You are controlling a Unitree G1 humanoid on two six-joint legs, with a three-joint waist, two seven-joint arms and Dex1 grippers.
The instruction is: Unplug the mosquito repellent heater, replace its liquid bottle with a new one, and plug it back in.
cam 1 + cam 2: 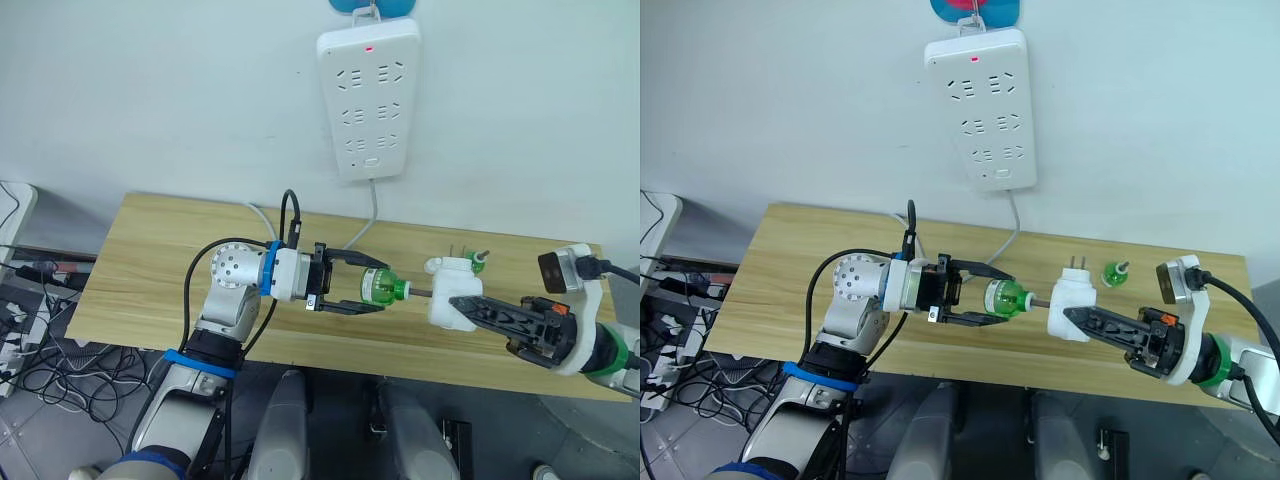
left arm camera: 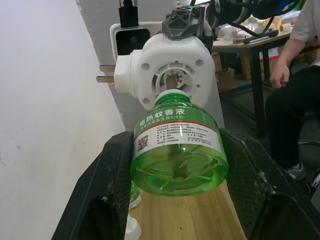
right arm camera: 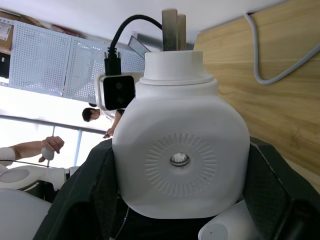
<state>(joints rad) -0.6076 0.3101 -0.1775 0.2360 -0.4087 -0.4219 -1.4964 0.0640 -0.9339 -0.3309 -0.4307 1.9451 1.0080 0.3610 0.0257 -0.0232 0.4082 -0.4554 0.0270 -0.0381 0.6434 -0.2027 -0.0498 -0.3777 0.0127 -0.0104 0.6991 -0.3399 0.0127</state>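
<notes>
Mosquito repellent heater (image 1: 449, 291) is held above the table (image 1: 140, 260) in the closed right end effector (image 1: 462, 304), facing the green liquid bottle (image 1: 383, 289) clamped in the left end effector (image 1: 372, 286); left wrist view: bottle neck at heater socket; right wrist view: prongs (image 3: 173, 22) clear.

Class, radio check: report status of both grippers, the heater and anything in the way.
Left gripper shut on green bottle. Right gripper shut on heater, unplugged, bottle's neck at its socket. Second bottle stands on table; nothing blocking.
</notes>
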